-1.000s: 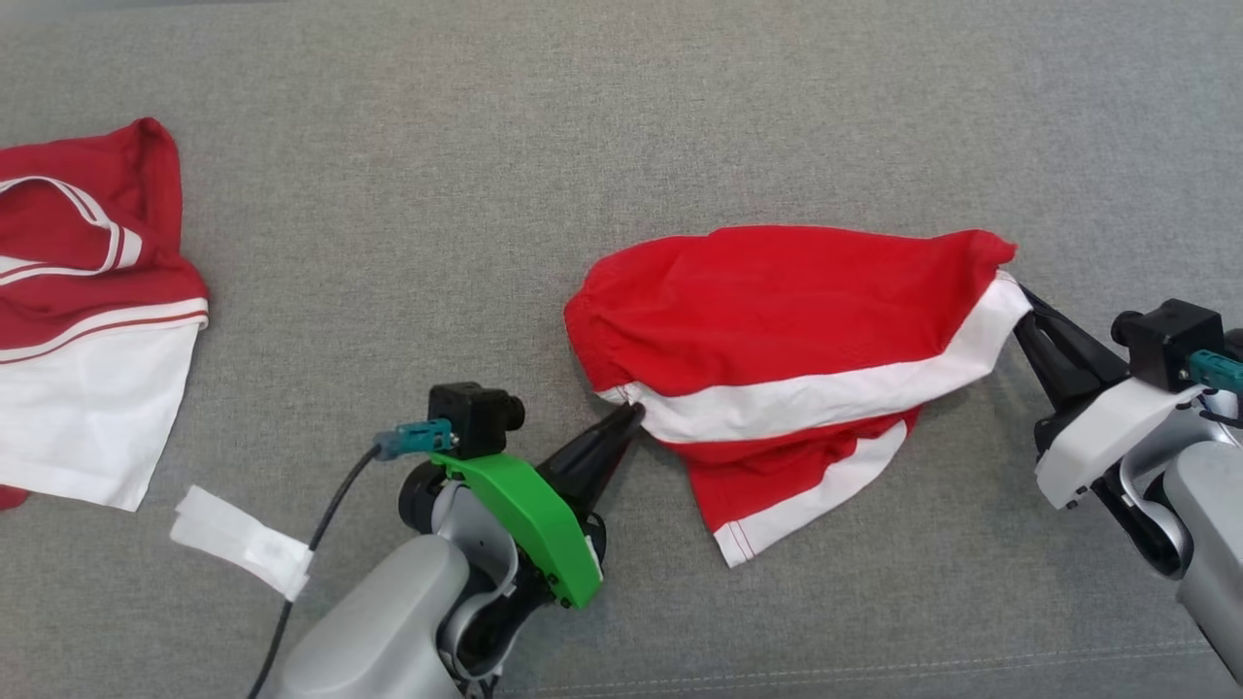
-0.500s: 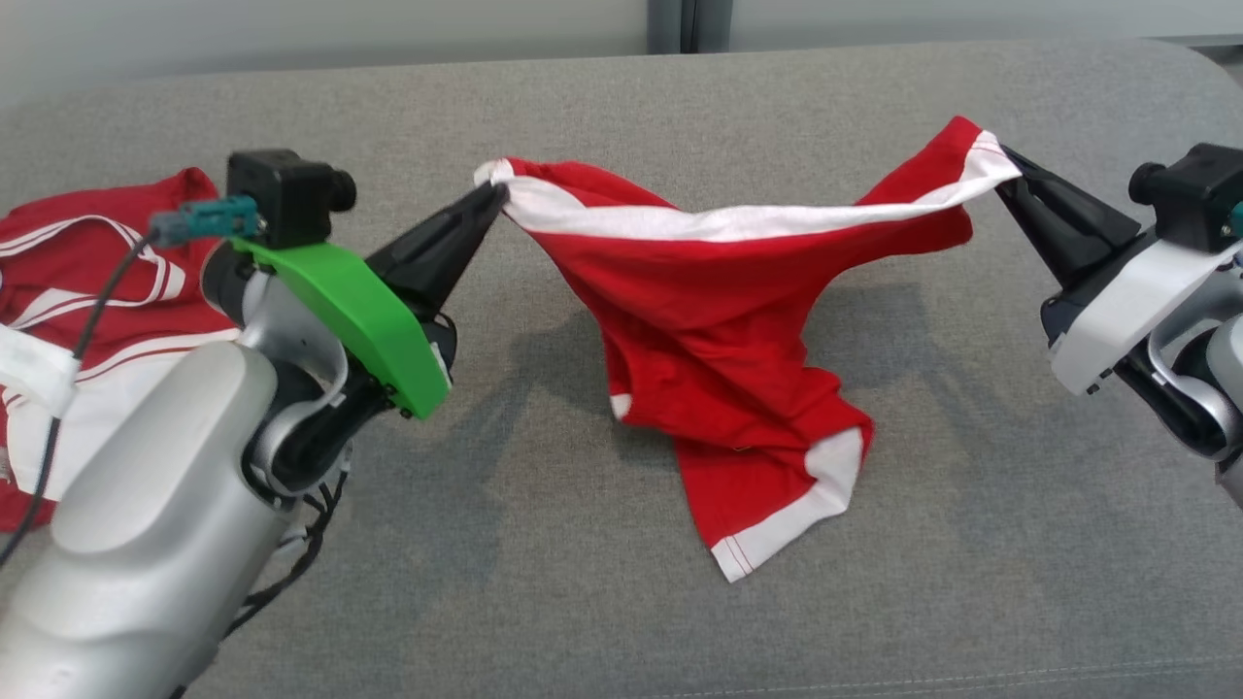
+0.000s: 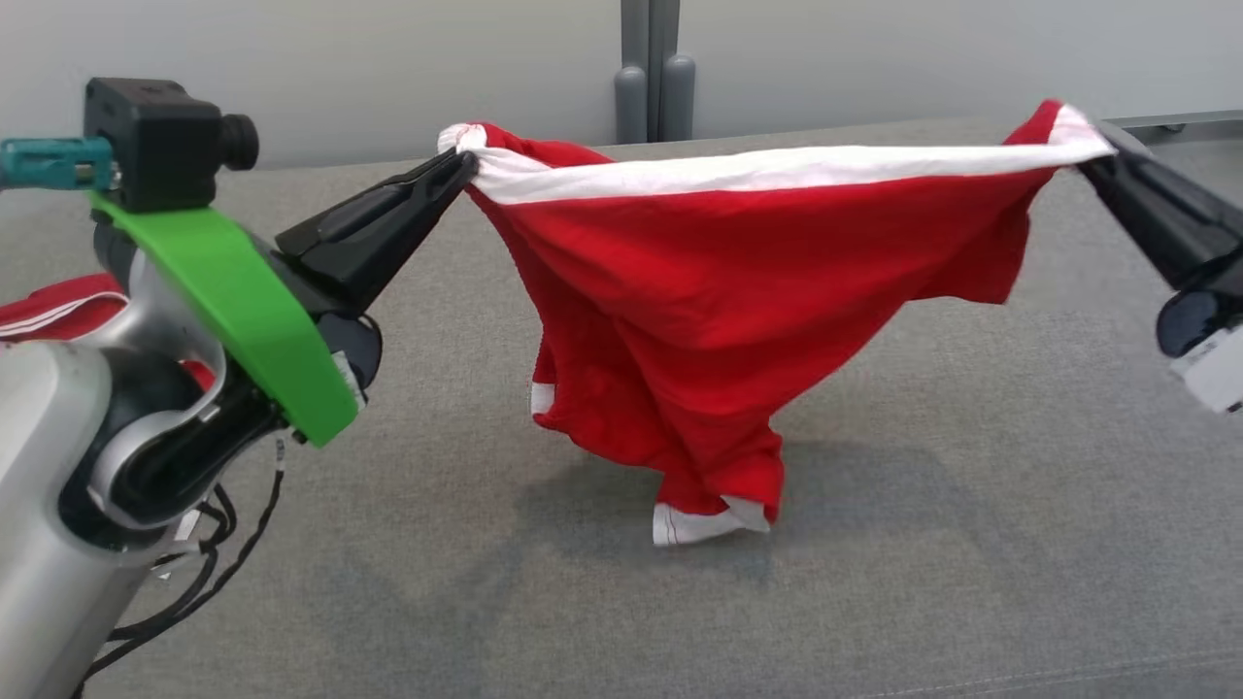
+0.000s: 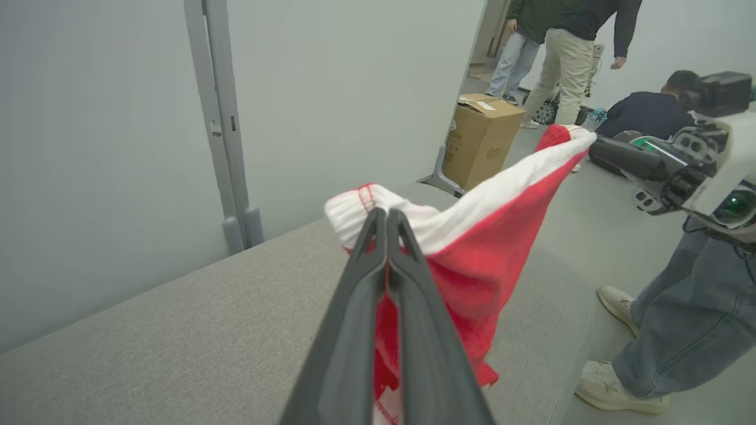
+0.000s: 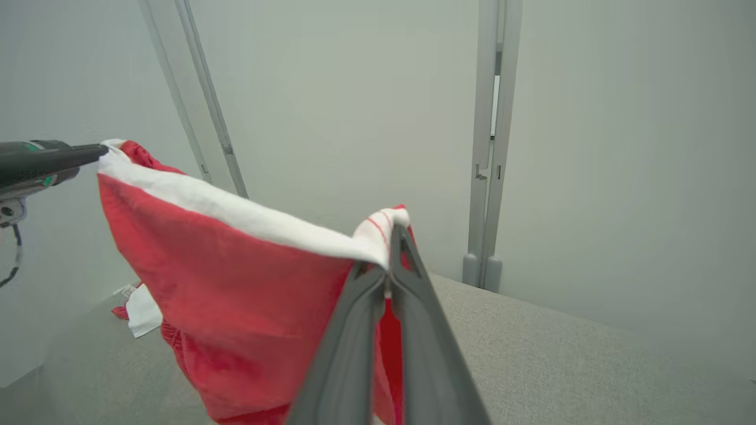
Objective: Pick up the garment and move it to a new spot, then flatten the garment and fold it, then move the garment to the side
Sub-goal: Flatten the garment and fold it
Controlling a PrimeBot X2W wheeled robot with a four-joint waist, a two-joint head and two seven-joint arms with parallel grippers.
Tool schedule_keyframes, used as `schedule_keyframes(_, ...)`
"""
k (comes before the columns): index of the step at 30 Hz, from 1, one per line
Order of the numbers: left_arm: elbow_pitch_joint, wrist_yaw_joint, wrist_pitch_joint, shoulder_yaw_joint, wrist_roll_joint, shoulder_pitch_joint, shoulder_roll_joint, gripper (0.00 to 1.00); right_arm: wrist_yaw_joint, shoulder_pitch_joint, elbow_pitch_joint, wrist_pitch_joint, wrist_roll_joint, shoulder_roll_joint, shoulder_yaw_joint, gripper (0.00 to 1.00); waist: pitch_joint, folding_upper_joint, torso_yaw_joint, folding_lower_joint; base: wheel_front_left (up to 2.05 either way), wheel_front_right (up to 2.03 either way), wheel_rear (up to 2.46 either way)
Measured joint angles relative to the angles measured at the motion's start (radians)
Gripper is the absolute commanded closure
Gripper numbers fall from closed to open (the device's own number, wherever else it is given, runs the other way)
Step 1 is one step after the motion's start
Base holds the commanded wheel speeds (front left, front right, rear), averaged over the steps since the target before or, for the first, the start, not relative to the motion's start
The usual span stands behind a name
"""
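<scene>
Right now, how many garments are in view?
2. One red-and-white garment hangs stretched between the left gripper and right gripper; a second garment lies at far left, mostly hidden behind the left arm.

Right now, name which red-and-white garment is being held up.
The garment stretched between left gripper and right gripper; the other garment lies at the far left.

Soft, even overhead light; a faint shadow pools beneath the garment (image 3: 719, 291) on the grey surface (image 3: 971, 582). Wrist views bend at the edges.
</scene>
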Motion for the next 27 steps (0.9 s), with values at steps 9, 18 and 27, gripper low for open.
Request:
schedule_keyframes(9,-0.184,0.166,0.146,0.116,-0.122,-0.004,0.087,1.00,-0.027,0.078,-0.164,0.128,0.216,-0.115,-0.084,1.00,0.012,0.0000,-0.049,0.0000,0.00,0.00,0.00)
schedule_keyframes(18,0.109,0.168,0.231,0.068,-0.044,-0.150,0.043,1.00,-0.106,-0.111,-0.024,0.225,0.288,0.135,0.002,1.00,0.116,0.0000,-0.048,0.0000,0.00,0.00,0.00)
schedule_keyframes(27,0.285,0.167,-0.063,0.075,0.282,-0.486,-0.229,1.00,-0.266,-0.668,0.171,-0.016,-0.082,0.288,-0.146,1.00,0.243,0.0000,-0.006,0.0001,0.00,0.00,0.00)
